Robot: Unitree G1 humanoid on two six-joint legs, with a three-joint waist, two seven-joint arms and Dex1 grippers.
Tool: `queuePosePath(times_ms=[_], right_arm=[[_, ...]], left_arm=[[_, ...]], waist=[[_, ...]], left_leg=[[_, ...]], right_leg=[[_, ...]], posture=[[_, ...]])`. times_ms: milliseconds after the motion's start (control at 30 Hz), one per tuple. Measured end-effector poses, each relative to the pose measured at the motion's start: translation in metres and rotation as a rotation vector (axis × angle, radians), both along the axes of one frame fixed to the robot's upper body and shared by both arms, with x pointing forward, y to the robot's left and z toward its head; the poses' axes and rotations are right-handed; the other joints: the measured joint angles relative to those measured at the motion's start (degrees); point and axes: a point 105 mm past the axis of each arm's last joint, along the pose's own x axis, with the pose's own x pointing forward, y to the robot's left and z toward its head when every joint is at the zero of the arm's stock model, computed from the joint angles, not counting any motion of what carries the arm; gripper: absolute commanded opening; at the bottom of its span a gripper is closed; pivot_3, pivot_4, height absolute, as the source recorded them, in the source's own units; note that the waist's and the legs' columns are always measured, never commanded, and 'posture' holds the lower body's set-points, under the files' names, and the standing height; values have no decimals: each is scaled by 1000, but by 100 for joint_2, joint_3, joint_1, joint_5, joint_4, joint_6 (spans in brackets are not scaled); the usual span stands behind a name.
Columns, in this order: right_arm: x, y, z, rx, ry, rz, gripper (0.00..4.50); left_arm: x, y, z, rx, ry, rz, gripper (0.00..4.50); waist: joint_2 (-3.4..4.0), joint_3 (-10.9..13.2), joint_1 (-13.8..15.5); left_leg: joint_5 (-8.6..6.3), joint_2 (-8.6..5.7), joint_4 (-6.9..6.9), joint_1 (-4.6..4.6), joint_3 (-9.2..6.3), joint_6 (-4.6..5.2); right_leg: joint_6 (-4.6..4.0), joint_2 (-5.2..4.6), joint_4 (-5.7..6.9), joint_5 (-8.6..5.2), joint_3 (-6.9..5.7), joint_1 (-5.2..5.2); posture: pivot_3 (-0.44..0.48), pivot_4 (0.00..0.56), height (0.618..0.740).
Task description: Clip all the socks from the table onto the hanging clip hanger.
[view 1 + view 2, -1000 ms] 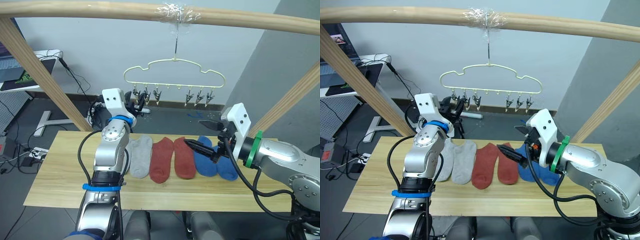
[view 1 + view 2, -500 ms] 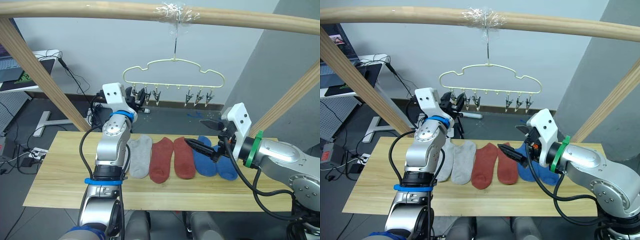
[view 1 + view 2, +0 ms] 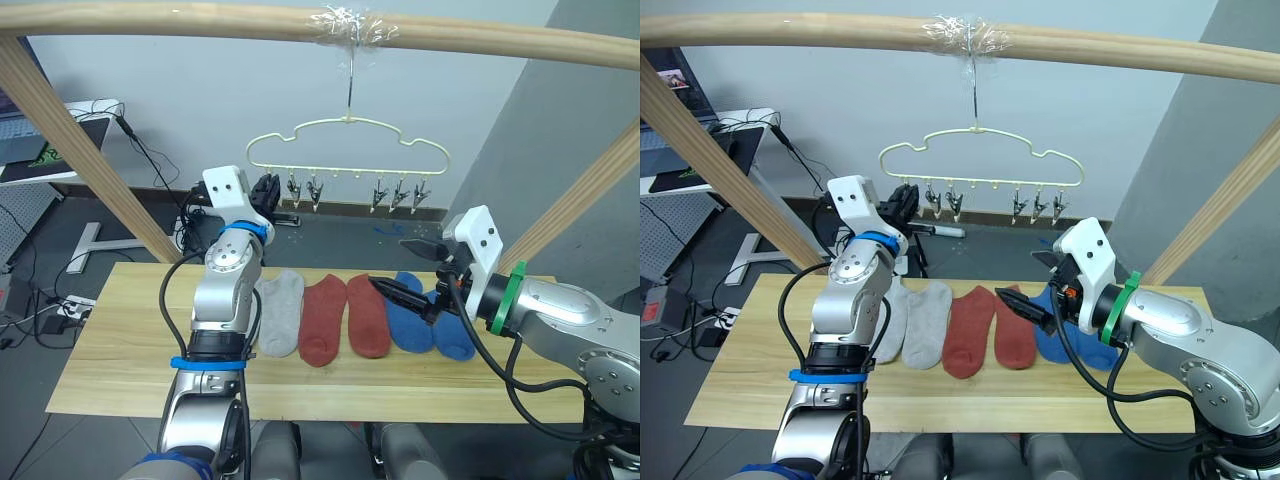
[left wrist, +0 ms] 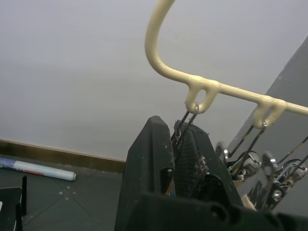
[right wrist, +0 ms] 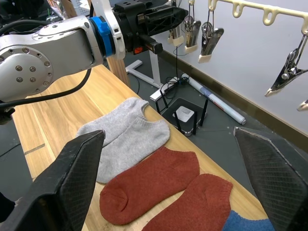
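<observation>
Black fingers of the left gripper (image 4: 180, 159) are pressed together around the endmost clip (image 4: 185, 126) of the clip hanger (image 3: 348, 143), the thin wire of that clip running down between them from its loop on the pale-yellow frame; in the head views this gripper is raised at the hanger's left end, level with the row of clips. The right gripper (image 3: 412, 272) is held with its jaws wide apart and nothing between them, high over the table (image 3: 120, 340), above the row of socks. The socks lie flat side by side across the middle of the light wooden tabletop: two light grey socks (image 5: 126, 136) on the robot's left, partly hidden behind the left arm, two rust red socks (image 3: 343, 316) in the middle, touching along their edges, and two blue socks (image 3: 408, 322) on the right, partly covered by the right gripper. The hanger hangs by its hook from a round wooden pole (image 3: 790, 30) that crosses the top of the scene, fixed there with clear tape (image 3: 962, 36); its remaining clips hang free and carry nothing. Slanted wooden poles (image 3: 70, 150) stand at either side of the table.
</observation>
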Motion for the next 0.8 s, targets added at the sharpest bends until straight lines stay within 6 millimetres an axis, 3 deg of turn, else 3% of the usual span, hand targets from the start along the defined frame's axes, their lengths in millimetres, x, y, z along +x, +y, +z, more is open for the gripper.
queuePosePath(times_ms=[300,467,567,733,800], right_arm=[[0,0,-1,-4,7,-3,4500],[4,-10,-14,-97,56,-52,4500],[16,-23,-34,-174,130,-149,4500],[42,-65,-77,-292,252,-436,4500],[48,-70,-89,-280,291,-496,4500]], left_arm=[[-3,2,6,-37,5,-46,112],[-13,5,17,-148,38,-155,112],[-18,5,20,-242,73,-216,112],[-25,9,26,-375,130,-307,112],[-26,9,29,-409,143,-330,112]], waist=[[1,3,-4],[0,7,-3],[-2,9,9],[-8,20,23],[-5,25,15]], left_leg=[[0,0,0,-1,0,0],[0,0,0,-1,-1,0],[0,0,0,-2,-1,0],[0,0,0,-6,-4,-1],[0,0,0,-7,-3,-1]], right_leg=[[0,0,0,0,0,0],[0,0,0,0,-1,0],[0,-1,0,0,-1,-1],[4,-1,-1,-2,-4,-3],[5,-1,1,-3,-3,-7]], posture=[[-149,235,740],[-136,237,740],[-127,239,740],[-119,238,740],[-122,238,740]])
